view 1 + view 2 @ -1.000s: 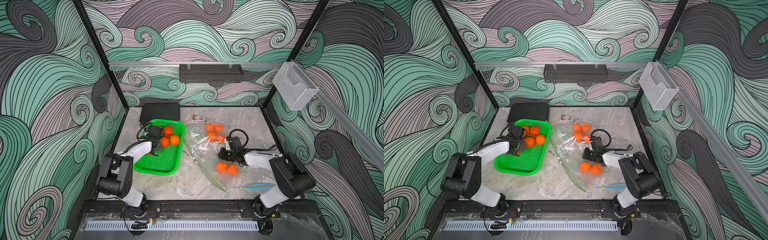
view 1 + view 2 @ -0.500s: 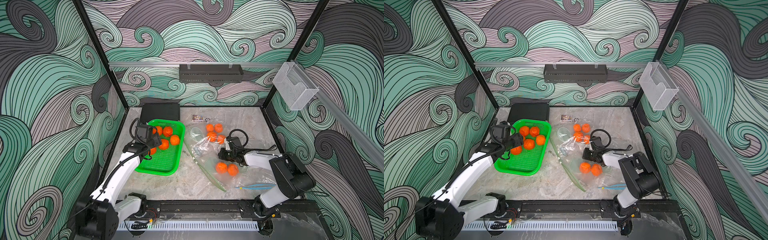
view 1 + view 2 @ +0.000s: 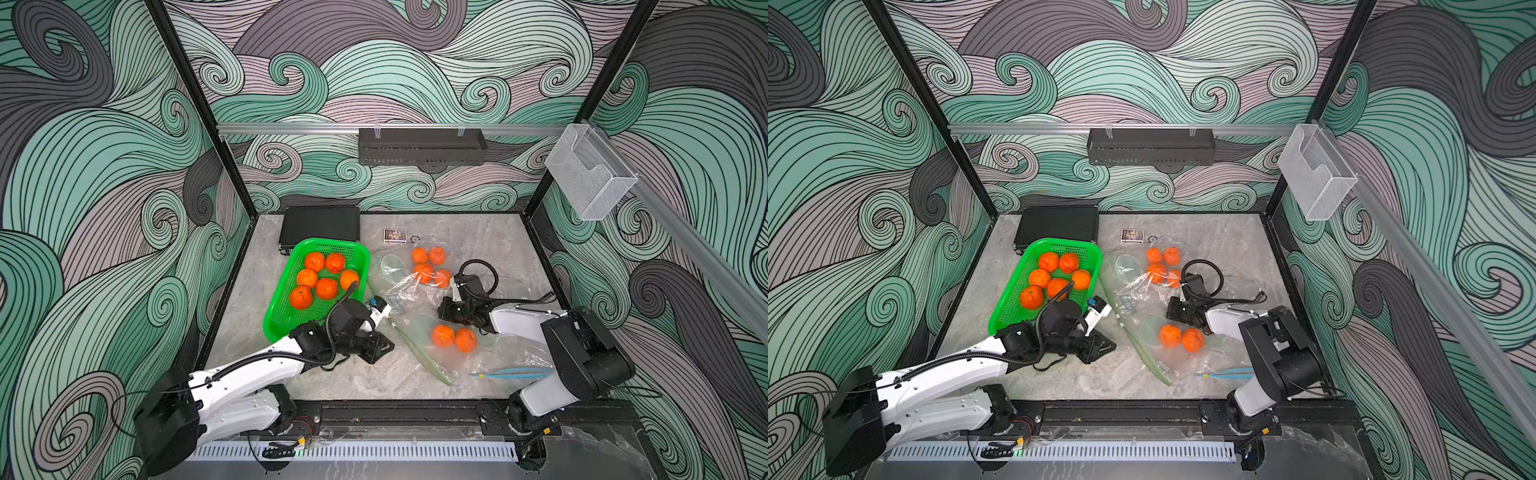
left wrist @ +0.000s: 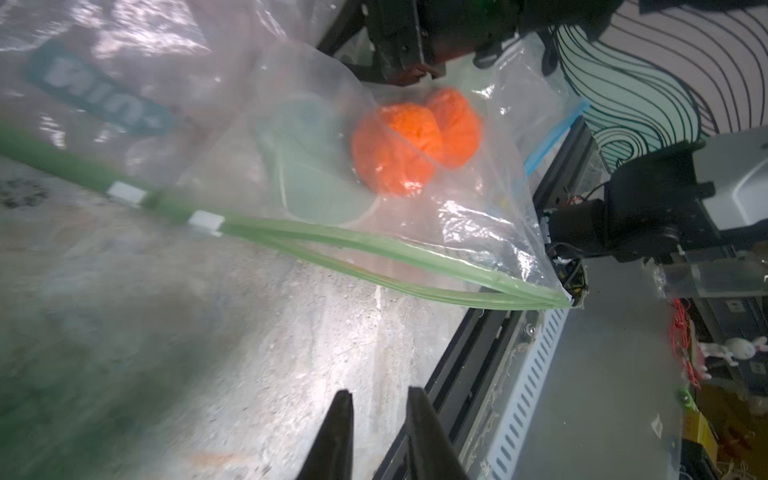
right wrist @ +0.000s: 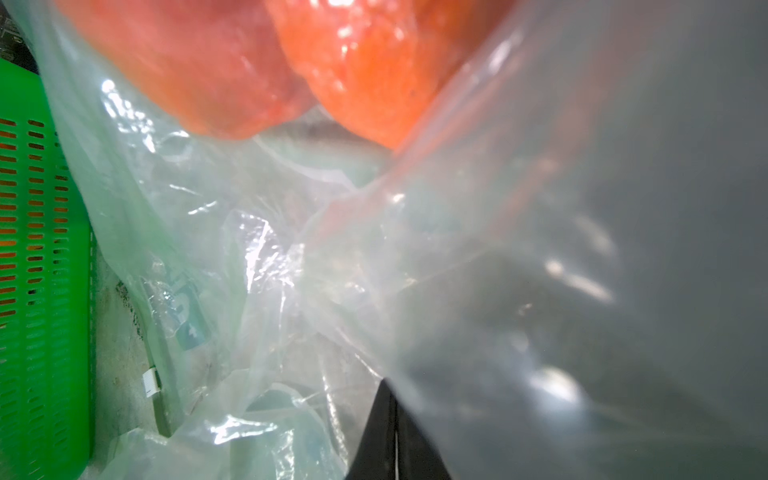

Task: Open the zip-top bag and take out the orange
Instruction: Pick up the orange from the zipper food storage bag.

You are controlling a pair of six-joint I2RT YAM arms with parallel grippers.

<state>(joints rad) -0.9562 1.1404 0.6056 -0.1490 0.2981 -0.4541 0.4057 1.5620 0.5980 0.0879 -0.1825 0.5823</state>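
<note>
The clear zip-top bag (image 3: 415, 328) lies mid-table with its green zipper strip (image 4: 374, 249) parted near one end. Six oranges (image 3: 442, 336) (image 4: 399, 153) sit inside it. My left gripper (image 3: 388, 345) (image 4: 380, 392) hovers low over the table just left of the zipper, its jaws a narrow gap apart with nothing between them. My right gripper (image 3: 444, 309) (image 5: 392, 388) is shut on the bag's film between the oranges, and the plastic drapes over its fingers.
A green basket (image 3: 276, 320) holding several oranges stands left of the bag. A black box (image 3: 320, 224) and a small card (image 3: 395, 235) lie at the back. A blue-zippered bag (image 3: 511, 372) lies front right.
My left arm has swung from over the basket to over the table beside the bag's zipper, and its jaws have narrowed. The right gripper has stayed put on the bag.
</note>
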